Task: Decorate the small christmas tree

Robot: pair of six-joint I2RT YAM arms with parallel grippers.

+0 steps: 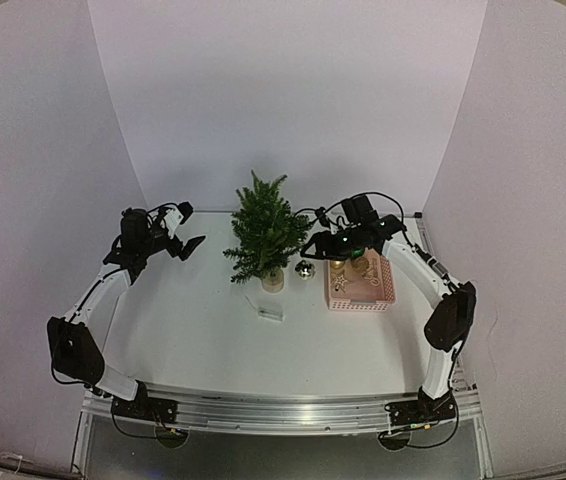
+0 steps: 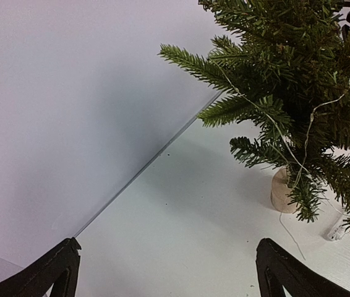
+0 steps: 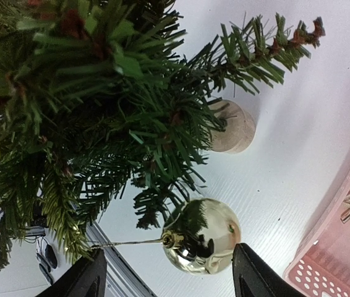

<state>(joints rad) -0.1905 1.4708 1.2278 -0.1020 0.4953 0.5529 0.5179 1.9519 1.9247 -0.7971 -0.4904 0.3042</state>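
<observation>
Soft, even light. My overhead view bows at its edges. The bauble (image 3: pixel 203 235) glints; the tree (image 3: pixel 101 93) blurs near my right wrist.

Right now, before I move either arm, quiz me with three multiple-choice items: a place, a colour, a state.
1. Where is the ball ornament?
A) beside the pot of the small christmas tree, on the basket side
B) inside the basket
C) left of the tree, by the left arm

2. What colour is the ball ornament?
A) red
B) gold
C) blue

3. How are the left fingers?
A) shut on a branch
B) shut on the ball ornament
C) open, holding nothing

Answers:
1 A: the top view shows it between pot and basket.
2 B: the right wrist view shows shiny gold.
3 C: the left wrist view shows them wide apart, nothing between.
</observation>
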